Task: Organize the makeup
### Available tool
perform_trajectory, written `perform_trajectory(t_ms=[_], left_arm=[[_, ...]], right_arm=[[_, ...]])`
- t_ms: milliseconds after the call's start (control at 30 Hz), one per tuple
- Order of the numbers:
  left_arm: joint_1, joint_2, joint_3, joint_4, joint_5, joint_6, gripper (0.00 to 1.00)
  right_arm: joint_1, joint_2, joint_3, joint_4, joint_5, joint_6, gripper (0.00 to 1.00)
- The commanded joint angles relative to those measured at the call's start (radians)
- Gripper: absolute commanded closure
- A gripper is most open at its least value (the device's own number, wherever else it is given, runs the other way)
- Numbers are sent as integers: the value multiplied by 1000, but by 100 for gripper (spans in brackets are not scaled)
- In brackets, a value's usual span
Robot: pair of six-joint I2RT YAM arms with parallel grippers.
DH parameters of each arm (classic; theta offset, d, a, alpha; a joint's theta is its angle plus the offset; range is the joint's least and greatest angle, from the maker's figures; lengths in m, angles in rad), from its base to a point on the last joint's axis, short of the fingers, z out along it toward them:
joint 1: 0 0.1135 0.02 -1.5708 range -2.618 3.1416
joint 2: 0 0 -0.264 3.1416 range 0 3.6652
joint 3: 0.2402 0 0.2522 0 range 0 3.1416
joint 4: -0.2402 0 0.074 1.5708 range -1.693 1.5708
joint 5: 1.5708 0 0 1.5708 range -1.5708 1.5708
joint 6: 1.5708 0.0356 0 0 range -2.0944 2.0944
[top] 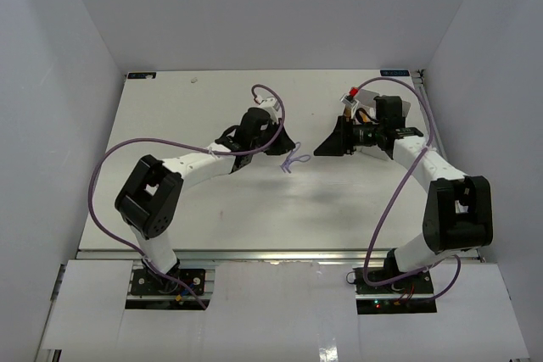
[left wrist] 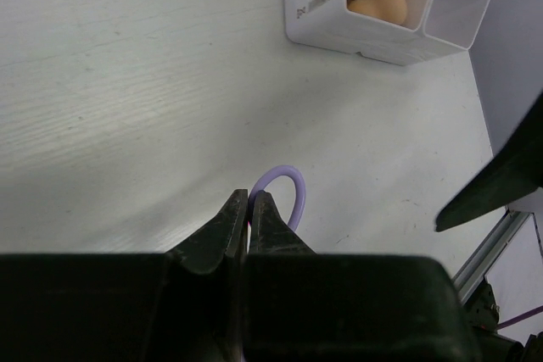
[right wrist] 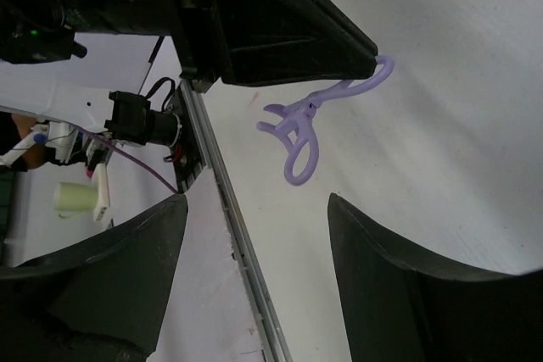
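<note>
Overhead, plain pale walls [top: 254, 6] box in a white table [top: 212, 209] on the left, far and right sides. Left of centre, the left gripper [left wrist: 249, 203] has its fingers pinched together on the purple looped tool [top: 294, 161], which hangs from the tips over the middle of the table. Just right of it, the right gripper [right wrist: 256, 205] faces the tool with its fingers spread wide, holding nothing. Farther right, toward the far corner, a white tray [left wrist: 339, 36] holds a beige egg sponge [left wrist: 379, 2] in one compartment.
</note>
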Motion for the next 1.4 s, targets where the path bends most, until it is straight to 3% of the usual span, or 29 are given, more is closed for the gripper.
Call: perform_trajectory(t_ms=[0, 333, 633, 1000, 1367], left_arm=[[-42, -41, 38, 50, -99, 31, 100], [-75, -16, 95, 44, -132, 72, 100], [-93, 8, 118, 44, -132, 82, 100], [-120, 23, 135, 43, -138, 90, 100], [-140, 24, 144, 42, -180, 112, 100]], right_arm=[[6, 28, 12, -30, 52, 50, 26], [12, 49, 3, -57, 112, 27, 30], [16, 81, 25, -53, 64, 39, 46], [16, 90, 30, -32, 35, 61, 50], [16, 88, 26, -13, 5, 69, 75]])
